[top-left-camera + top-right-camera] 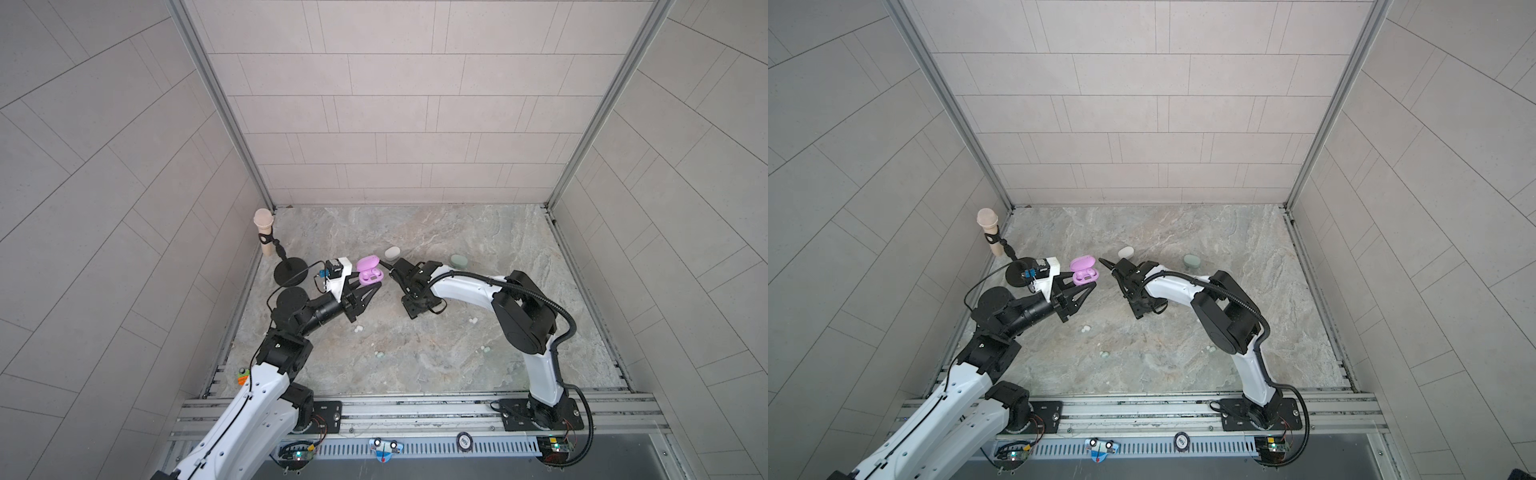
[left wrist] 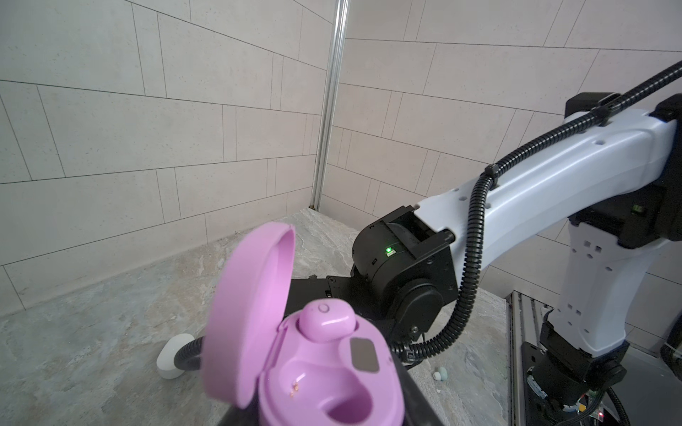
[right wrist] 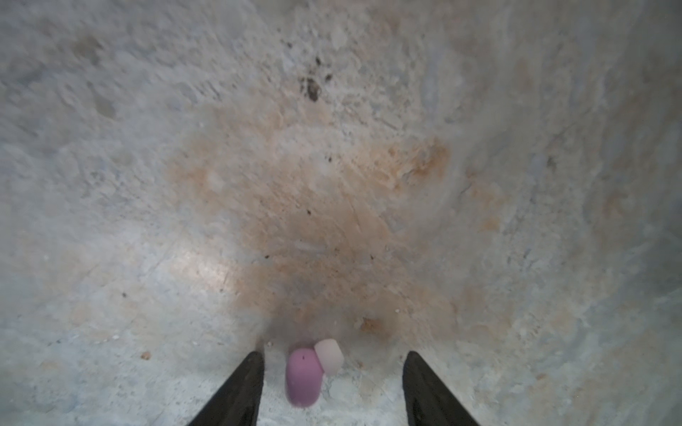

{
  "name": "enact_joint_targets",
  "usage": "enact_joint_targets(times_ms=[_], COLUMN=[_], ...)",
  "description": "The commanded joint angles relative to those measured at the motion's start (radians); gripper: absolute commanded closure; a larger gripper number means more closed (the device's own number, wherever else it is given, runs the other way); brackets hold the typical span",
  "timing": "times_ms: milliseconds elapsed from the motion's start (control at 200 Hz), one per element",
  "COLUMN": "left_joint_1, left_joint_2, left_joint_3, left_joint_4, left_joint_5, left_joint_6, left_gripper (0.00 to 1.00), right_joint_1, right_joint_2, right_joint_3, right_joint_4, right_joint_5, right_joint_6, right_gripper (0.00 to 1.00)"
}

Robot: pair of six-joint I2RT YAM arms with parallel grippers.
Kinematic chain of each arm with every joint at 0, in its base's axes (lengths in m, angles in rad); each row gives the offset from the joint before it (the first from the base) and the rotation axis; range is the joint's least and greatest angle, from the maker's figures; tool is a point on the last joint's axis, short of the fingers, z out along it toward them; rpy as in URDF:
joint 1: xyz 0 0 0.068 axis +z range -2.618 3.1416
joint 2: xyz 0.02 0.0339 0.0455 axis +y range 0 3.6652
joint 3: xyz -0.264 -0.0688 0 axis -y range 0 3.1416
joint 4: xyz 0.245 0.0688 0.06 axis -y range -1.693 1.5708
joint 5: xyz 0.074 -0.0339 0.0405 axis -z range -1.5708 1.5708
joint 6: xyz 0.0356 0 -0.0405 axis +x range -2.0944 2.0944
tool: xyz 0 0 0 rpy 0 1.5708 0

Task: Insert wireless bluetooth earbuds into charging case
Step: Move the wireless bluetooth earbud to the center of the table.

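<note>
My left gripper is shut on the lilac charging case, held above the table with its lid open. One lilac earbud sits in the far socket; the near socket is empty. Just right of the case, my right gripper points at the table with its jaws open. In the right wrist view a second lilac earbud, blurred, lies between the fingertips and touches neither; whether it rests on the table I cannot tell.
A white case and a mint-green case lie shut behind the right gripper. White earbuds and green earbuds lie on the marble nearer the front. A microphone on a stand is at the far left.
</note>
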Motion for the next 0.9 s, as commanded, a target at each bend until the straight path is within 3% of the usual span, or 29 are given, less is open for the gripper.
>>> enact_joint_targets(times_ms=[0,496,896], left_joint_1=[0.005,0.005,0.005], left_joint_2=[-0.011,-0.003,0.018], left_joint_3=[-0.005,-0.005,0.004], left_joint_4=[0.021,0.026,0.034], left_joint_5=[0.006,0.007,0.013], left_joint_6=[-0.005,-0.007,-0.011], left_gripper=[0.79,0.79,0.78], right_joint_1=[-0.001,-0.098,-0.143], right_joint_2=[0.010,-0.084,-0.126], right_joint_3=[0.022,-0.037,-0.062], right_joint_4=[-0.052,-0.112,-0.089], right_joint_5=[0.087,0.211,0.203], right_joint_6=[-0.013,-0.090,-0.092], right_gripper=[0.37,0.38,0.38])
